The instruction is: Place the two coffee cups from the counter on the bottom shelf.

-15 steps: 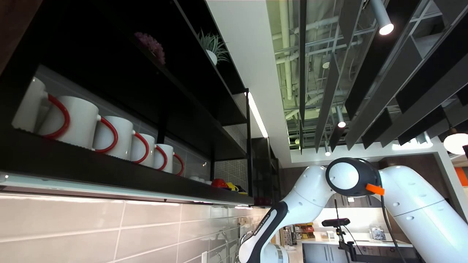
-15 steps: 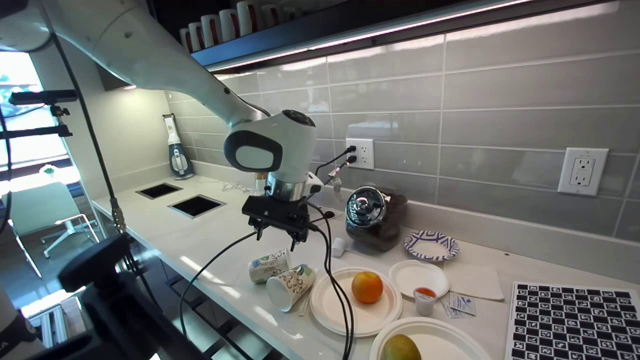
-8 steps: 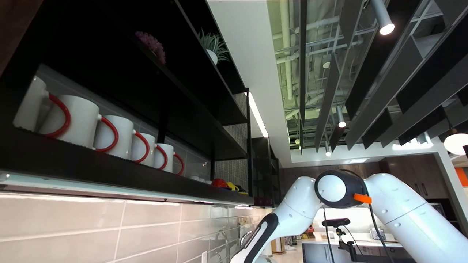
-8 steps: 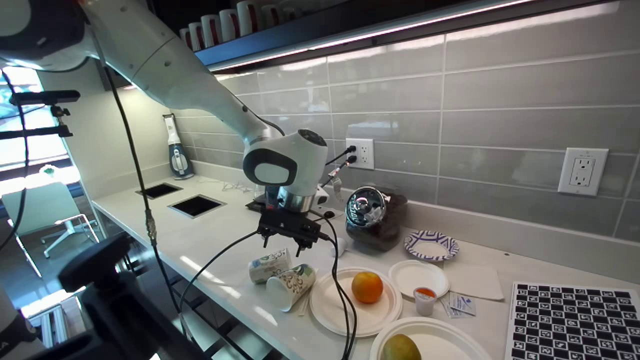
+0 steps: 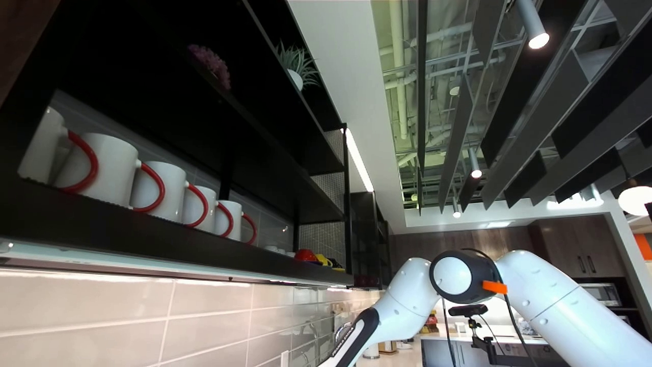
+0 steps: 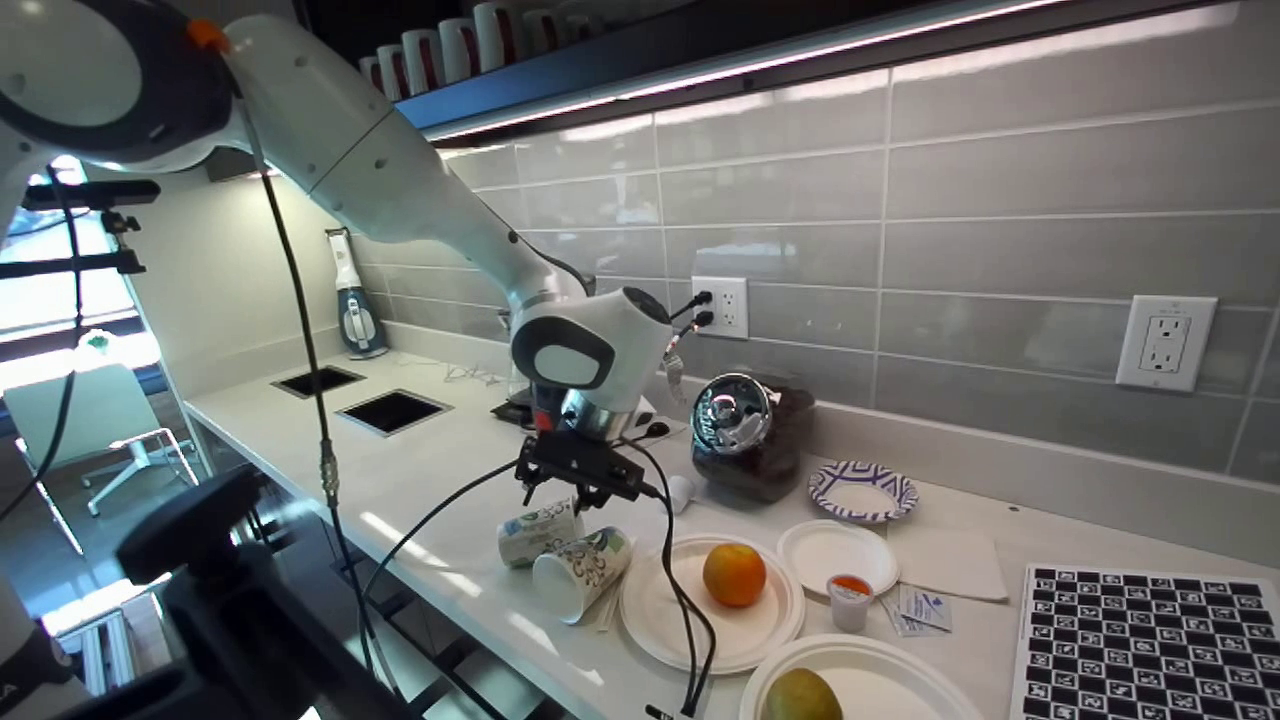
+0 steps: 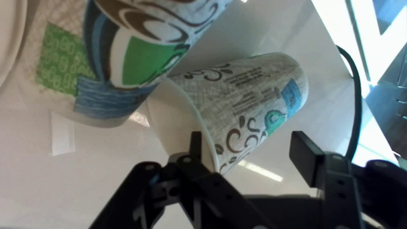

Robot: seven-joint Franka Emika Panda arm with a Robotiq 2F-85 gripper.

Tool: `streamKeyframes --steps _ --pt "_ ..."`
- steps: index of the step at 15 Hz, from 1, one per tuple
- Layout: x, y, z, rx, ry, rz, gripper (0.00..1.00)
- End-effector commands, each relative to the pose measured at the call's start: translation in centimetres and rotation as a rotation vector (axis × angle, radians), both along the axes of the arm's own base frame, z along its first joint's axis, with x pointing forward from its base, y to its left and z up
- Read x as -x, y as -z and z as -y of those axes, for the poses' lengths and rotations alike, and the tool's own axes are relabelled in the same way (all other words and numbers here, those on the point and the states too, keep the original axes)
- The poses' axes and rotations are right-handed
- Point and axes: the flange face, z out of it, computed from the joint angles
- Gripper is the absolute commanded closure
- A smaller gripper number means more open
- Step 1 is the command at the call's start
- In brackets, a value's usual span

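Sinking in an exterior view, the spread-fingered Robotiq gripper (image 6: 556, 499) is apparently nearing pickup, next needing to straddle the paper coffee cup (image 7: 240, 98) at wrist-view centre.

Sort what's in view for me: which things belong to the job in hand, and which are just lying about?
Part of the job:
nearer coffee cup in an exterior view, on its side
farther coffee cup, on its side
bottom shelf
gripper

Just lying about:
white mugs with red handles
orange
plate under the orange
patterned plate
jar with shiny lid
checkered board
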Motion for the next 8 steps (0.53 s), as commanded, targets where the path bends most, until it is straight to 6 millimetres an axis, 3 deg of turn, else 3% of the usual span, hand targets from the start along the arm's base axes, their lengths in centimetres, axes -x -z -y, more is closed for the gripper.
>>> streamKeyframes --steps 1,7,8 --pt "-0.6 0.1 0.5 -0.068 -0.034 -0.030 0.58" --pt "-0.1 -2.1 0.7 -0.108 -0.036 -0.055 0.98" --pt "0.0 -2.4 0.7 -0.113 -0.037 -0.059 1.00"
